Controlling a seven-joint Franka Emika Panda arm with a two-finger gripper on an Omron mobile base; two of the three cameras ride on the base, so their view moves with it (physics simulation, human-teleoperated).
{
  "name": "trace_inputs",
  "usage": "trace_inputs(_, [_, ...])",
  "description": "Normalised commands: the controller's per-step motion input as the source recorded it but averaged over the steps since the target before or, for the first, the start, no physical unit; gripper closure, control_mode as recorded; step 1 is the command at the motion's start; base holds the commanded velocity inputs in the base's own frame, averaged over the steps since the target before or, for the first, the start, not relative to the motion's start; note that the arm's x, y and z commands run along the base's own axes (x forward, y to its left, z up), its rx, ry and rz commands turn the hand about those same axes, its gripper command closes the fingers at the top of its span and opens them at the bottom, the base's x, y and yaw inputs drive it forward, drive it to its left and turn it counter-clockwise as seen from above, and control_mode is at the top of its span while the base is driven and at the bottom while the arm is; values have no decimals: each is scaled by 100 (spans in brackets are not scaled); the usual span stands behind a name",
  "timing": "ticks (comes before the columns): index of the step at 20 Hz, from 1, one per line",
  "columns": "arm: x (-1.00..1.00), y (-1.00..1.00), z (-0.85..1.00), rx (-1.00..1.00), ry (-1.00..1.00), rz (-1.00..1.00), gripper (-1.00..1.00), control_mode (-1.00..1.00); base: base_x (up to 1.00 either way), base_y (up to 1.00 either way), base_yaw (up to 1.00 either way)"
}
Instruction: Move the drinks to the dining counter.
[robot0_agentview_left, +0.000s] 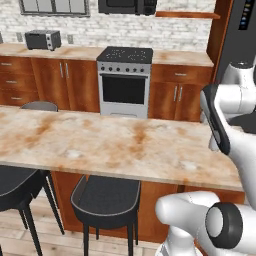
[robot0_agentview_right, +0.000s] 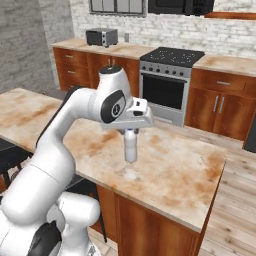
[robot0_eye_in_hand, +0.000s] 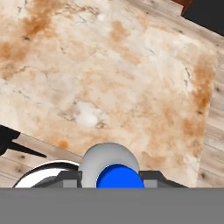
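Tool (robot0_agentview_right: 131, 134) clamped on blue-capped bottle (robot0_agentview_right: 130, 147), bottle hanging upright beneath it, well above dining counter (robot0_agentview_right: 170, 170).

the white robot arm's gripper (robot0_agentview_right: 130, 133) holds a small clear plastic bottle (robot0_agentview_right: 130, 148) by its top, hanging straight up and down high above the long beige marble counter with brown streaks (robot0_agentview_right: 185, 175).

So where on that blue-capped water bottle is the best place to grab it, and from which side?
Around the neck just under the blue cap, coming straight down from above. The bottle hangs upright over the dining counter, slim and tall, and the gripper already appears to pinch it there, so the narrow top fits between the fingers.
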Motion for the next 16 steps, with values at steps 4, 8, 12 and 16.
trace_inputs(4, [56, 49, -11, 0, 0, 0, 100, -100, 0, 0, 0])
trace_inputs(8, [54, 45, -17, 0, 0, 0, 100, -100, 0, 0, 0])
trace_inputs(12, [45, 46, -21, 0, 0, 0, 100, -100, 0, 0, 0])
trace_inputs(16, [43, 38, -21, 0, 0, 0, 100, -100, 0, 0, 0])
